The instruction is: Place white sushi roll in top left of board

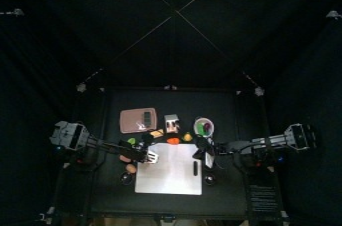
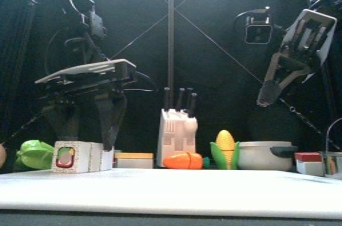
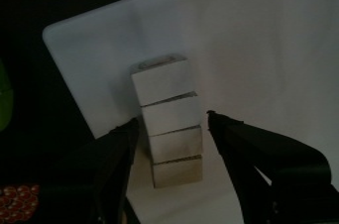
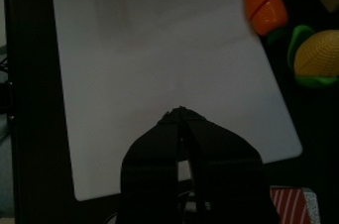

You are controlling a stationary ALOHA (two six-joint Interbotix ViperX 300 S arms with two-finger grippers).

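From high above, the white board lies flat on the black table, and the left gripper reaches in over its top left corner. A brown tray sits further back. The right arm waits at the other side, near the board's right edge. From the front, the white sushi roll sits on the left end of the board, and the left gripper hangs right over it with its two jaws spread apart, one on each side. A white block with black handles, some orange food and a piece of corn stand behind. In the left wrist view, the sushi roll looks like a row of small white blocks lying on the board near a corner, and the jaws stand wide beside it, not squeezing it. In the right wrist view, the right gripper has its jaws pressed together above the bare board.
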